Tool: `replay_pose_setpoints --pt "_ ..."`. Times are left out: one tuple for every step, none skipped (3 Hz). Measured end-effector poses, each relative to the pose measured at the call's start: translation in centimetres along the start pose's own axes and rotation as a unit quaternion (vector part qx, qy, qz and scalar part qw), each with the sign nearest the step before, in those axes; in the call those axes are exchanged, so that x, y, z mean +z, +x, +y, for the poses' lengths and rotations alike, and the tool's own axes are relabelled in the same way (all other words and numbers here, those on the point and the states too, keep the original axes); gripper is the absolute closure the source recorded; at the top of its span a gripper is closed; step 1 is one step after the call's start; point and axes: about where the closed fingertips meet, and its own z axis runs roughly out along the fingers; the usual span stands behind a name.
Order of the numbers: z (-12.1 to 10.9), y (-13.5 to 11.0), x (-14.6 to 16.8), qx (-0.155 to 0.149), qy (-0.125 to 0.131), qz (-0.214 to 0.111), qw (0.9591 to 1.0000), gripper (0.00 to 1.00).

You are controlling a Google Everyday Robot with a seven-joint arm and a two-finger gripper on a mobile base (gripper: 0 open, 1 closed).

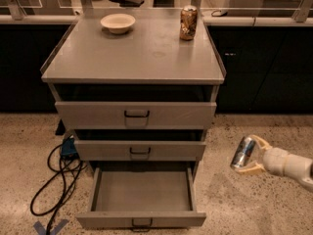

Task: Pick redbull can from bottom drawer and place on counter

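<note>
My gripper is at the right, beside the cabinet at about the height of the middle drawer, over the floor. It is shut on the redbull can, a slim blue-and-silver can held tilted. The bottom drawer is pulled open, and the part of its inside that shows holds nothing. The counter is the flat grey cabinet top, well above and to the left of the gripper.
A white bowl and a wider brown-gold can stand at the back of the counter. The two upper drawers are slightly open. A black cable lies on the speckled floor at the left. Dark cabinets stand behind.
</note>
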Motion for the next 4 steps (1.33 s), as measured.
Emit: replay_pose_setpoints --pt "-0.3 -8.4 -6.6 -0.097 0.064 -0.004 0.9933 1.00" --pt "3.3 -18.1 -11.8 -0.183 0.089 -0.010 0.9789 1.00" --pt "4.9 -20.6 -14.2 -0.201 0.099 -0.005 0.9746 1.00" --pt "4.8 -19.1 -12.0 -0.207 0.094 -0.001 0.9738 1.00"
